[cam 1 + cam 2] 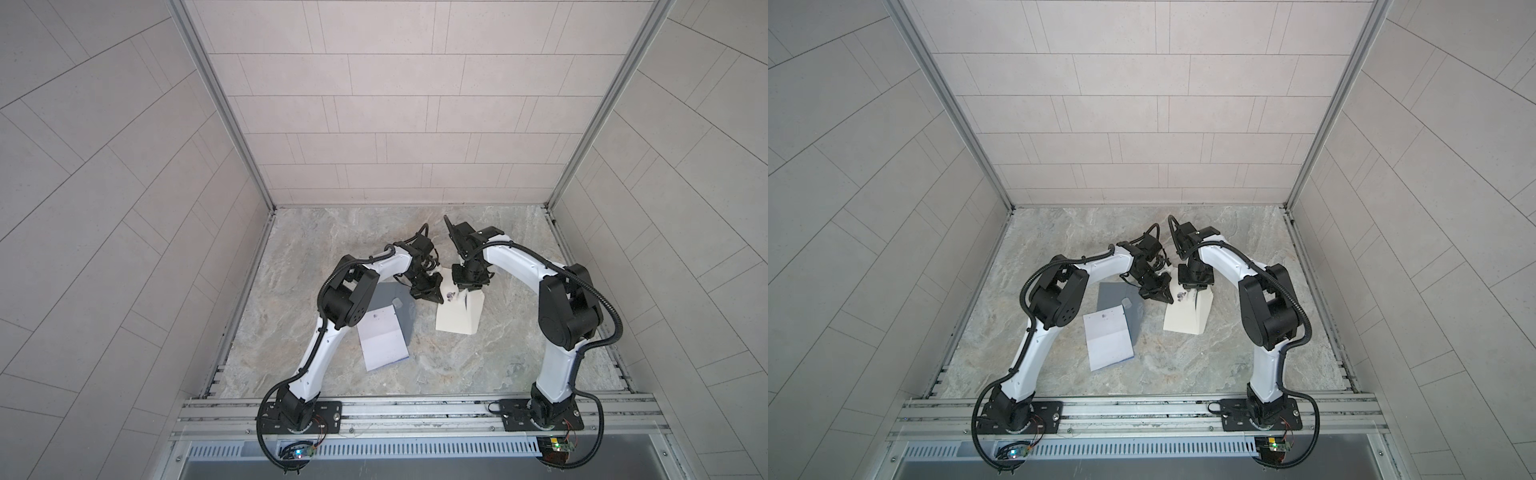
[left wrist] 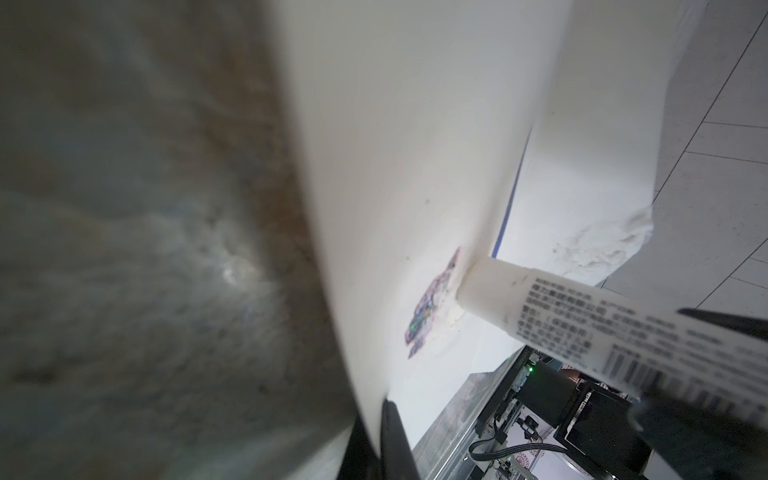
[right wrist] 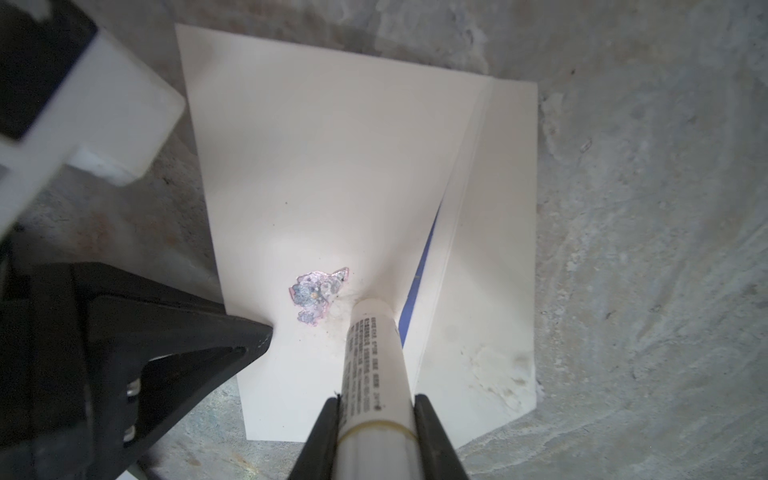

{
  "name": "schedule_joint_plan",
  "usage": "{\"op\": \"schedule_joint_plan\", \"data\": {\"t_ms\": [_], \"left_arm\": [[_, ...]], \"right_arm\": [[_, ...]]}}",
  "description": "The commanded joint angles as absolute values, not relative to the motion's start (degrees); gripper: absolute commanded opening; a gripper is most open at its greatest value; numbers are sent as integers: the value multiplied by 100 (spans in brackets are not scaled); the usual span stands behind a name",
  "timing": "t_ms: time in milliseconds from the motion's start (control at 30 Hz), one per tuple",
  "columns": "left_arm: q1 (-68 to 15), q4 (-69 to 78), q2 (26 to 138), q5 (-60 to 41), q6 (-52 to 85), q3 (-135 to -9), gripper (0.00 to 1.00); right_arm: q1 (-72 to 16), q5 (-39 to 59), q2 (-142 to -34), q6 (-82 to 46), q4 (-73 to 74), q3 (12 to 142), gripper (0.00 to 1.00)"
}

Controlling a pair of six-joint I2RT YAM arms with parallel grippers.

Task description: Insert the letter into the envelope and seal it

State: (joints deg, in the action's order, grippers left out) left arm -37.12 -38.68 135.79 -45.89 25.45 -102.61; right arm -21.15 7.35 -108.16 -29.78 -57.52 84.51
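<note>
Glue stick [image 3: 374,365] print illegible

The cream envelope [image 3: 332,166] bears a purple-grey blotch [image 3: 318,297] (blue strip [image 3: 418,282] inside); the glue stick [image 3: 374,365] touching the envelope is white, black-printed.

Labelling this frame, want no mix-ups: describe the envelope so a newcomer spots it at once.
On the marble tabletop, look nearer the right arm. The envelope is the cream paper there, with the glue stick in the right gripper pressed on it. Unlike the bluish-white folded sheet by the left arm, it carries a purple sticker beside the glue tip.
</note>
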Motion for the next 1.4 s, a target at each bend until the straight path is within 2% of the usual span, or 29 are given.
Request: {"op": "schedule_joint_plan", "data": {"t_ms": [0, 333, 467, 900, 1067, 1367], "left_arm": [[-3749, -4230, 13645, -4078, 2531, -10049, 0], [-3745, -4246, 13623, -4000, 2549, -10041, 0], [-3745, -4236, 13622, -3999, 2564, -10028, 0], [-3753, -4201, 13557, -3922, 2593, -9988, 0], [-3752, -4197, 13554, -3911, 2602, -9985, 0], [-3750, -4201, 13539, -3841, 2634, -9958, 0]], "right_arm": [[-1946, 17, -11080, -2905, -5692, 8162, 0], [-2013, 834, -10118, -2892, -5233, 8109, 0], [-2013, 1018, -10229, -2858, -5647, 8382, 0], [-2144, 1342, -10687, -2826, -5614, 8442, 0], [-2197, 1076, -11028, -2829, -5774, 8547, 0], [-2164, -41, -11189, -2850, -6240, 8592, 0]]}}
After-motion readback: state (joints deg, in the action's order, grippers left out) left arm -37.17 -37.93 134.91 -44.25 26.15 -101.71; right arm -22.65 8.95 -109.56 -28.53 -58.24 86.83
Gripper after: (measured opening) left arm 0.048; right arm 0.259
